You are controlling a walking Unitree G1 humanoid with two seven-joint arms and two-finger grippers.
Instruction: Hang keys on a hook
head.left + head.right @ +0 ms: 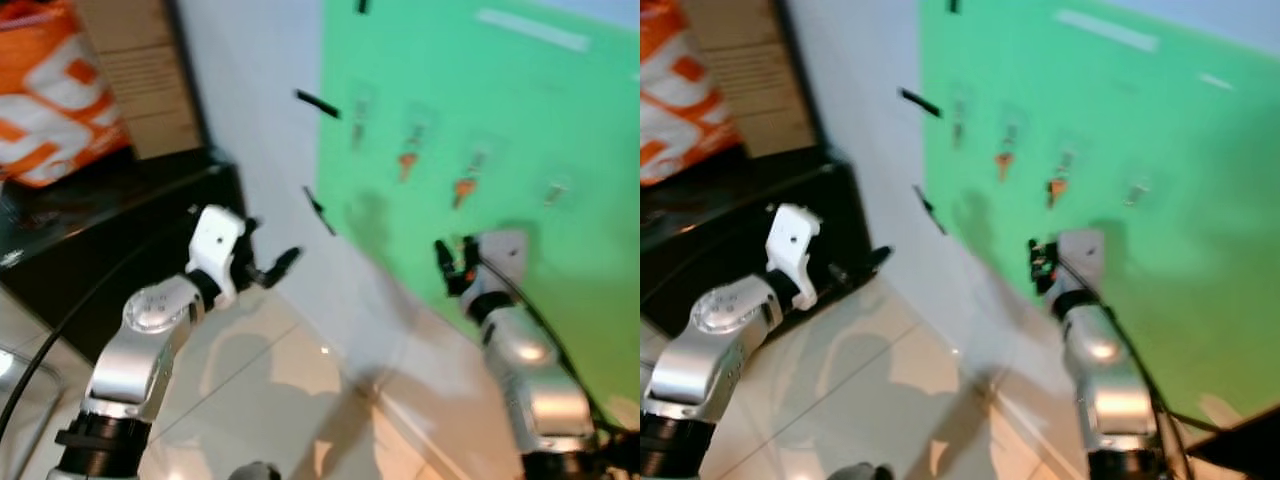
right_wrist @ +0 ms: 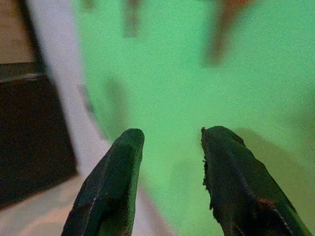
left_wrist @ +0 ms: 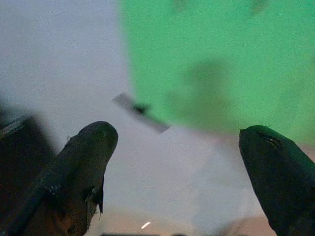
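Across the upper right of the head views, a large bright green wall panel [image 1: 480, 150] covers most of the pale wall [image 1: 260, 120] and carries a row of small hooks [image 1: 556, 192], some with blurred orange-tipped items [image 1: 465, 188] hanging from them; whether these are keys cannot be confirmed, since the frames are smeared. At upper left, a black cabinet [image 1: 110, 240] supports an orange and white bag [image 1: 50, 100] and a brown cardboard box [image 1: 140, 70]. Glossy beige floor tiles [image 1: 270, 380] occupy the lower centre.

The right gripper [image 1: 447, 262] is raised close to the lower part of the green panel, below the hook row, a position judged suitable for reaching up to a hook. The right wrist view shows its black fingers [image 2: 110, 189] moderately parted with plain green between them and nothing gripped. A small orange mark sits near its fingers in the left eye view; its nature cannot be told.

The left gripper [image 1: 275, 268] is held out at mid-height toward the pale wall, apart from the panel. The left wrist view shows its fingers [image 3: 83, 167] spread wide and empty.

No set of keys can be identified in either gripper. Two short dark strips [image 1: 318, 104] on the wall, left of the panel, are too blurred to identify.
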